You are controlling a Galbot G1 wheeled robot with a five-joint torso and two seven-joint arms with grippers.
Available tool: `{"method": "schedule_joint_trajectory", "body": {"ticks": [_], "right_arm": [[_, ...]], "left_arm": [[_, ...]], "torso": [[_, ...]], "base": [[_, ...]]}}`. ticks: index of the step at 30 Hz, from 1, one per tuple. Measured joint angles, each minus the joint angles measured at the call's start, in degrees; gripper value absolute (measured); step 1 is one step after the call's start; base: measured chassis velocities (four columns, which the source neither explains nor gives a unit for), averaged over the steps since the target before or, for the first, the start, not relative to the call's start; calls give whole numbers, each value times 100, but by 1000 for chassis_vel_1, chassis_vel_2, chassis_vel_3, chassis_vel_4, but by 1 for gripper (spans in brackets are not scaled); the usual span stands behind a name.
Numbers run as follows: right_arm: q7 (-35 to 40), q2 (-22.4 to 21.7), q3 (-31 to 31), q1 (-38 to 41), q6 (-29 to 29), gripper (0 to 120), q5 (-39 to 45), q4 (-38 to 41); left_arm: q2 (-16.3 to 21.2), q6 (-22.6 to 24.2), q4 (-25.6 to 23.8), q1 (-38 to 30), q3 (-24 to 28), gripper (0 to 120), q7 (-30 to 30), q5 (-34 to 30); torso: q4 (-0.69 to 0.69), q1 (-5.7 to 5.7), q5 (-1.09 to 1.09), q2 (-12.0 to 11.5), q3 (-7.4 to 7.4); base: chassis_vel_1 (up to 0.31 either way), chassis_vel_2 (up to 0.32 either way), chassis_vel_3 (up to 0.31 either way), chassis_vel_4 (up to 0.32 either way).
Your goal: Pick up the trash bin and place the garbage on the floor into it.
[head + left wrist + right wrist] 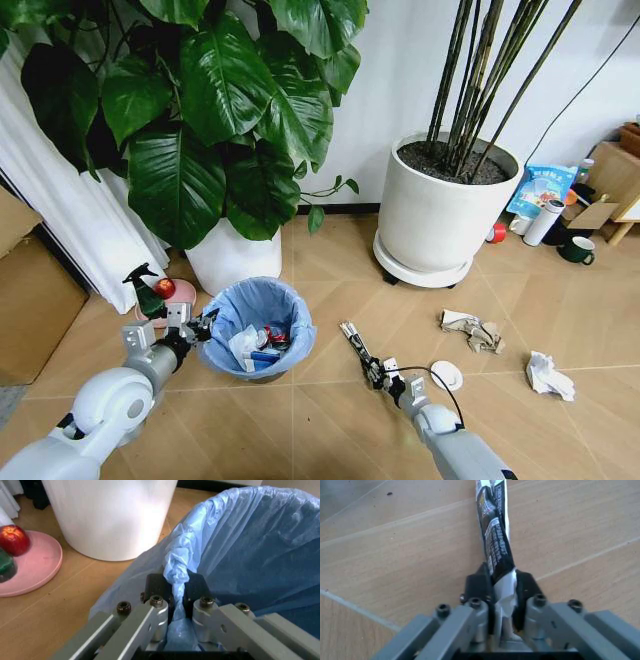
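The trash bin [262, 327], one small round bin lined with a light-blue bag [240, 551], stands on the wooden floor [330, 420] just in front of the white pot [232, 255] of the broad-leaved plant. Inside it lie a few pieces of litter: a white wad, a blue-white wrapper and a red scrap. The left hand [197, 327] is at the bin's rim on the side away from the other pot, its two fingers [155, 587] closed tight on a fold of the bag at the edge. Beyond that hand, a pink plate [35, 570] with one red apple [165, 289] and one green spray bottle [146, 289] sit beside the plant pot. On the bin's other side, near it, the right hand [372, 368] is clamped on one folded black-and-white wrapper [495, 536], which sticks out past its fingertips towards the bin, above the floor. Three more pieces of garbage lie farther from the bin: one white disc [446, 375] just beside the right hand, one crumpled grey-brown wrapper [473, 330] beyond it, and one white paper wad [549, 375] farthest out. A second, larger white pot [440, 205] holding tall stalks stands behind them.
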Motion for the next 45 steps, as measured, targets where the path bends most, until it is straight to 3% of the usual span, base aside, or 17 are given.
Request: {"method": "schedule_joint_trajectory", "body": {"ticks": [4,7,11,14,20,28,32,37,45], "right_arm": [[-18,-19,-6,4,0,0,16,15],[-22,-83,-16,-50,-11,0,88,138],[-35,-374,-31,-324,-53,0,382,777],[-142,-706,100,-614,-52,0,587,1362],[-836,-1862,577,-1235,323,0,1069,2599],[-1847,-2768,854,-1708,669,0,2057,4270],[-2303,-2900,784,-1678,746,0,2829,4828],[-2727,-2740,346,-1240,719,0,3441,5250],[-3148,-2346,-704,-499,648,0,3590,4810]], "left_arm": [[-4,-2,16,-1,2,1,3,1],[-4,-4,35,-3,8,1,4,3],[1,-10,61,3,40,1,9,28],[2,-16,93,15,91,1,17,84],[42,-42,148,12,170,1,17,161],[111,-70,-66,144,206,1,-48,169],[110,-75,-74,61,349,1,-50,154],[157,-130,25,-133,613,1,0,106],[291,-222,123,-506,1059,1,72,-69]], "torso": [[1,0,1,0,0],[1,0,2,0,1],[1,0,3,0,0],[0,0,2,0,1],[-3,0,1,0,0],[2,0,1,0,0],[0,0,-2,0,0],[1,0,-3,0,0],[0,0,1,0,1]], "base": [[0,0,0,0],[0,0,0,0],[0,0,0,0],[0,0,0,0],[0,0,0,0],[0,0,0,0],[0,0,0,0],[0,0,0,0],[0,0,0,0]]}}
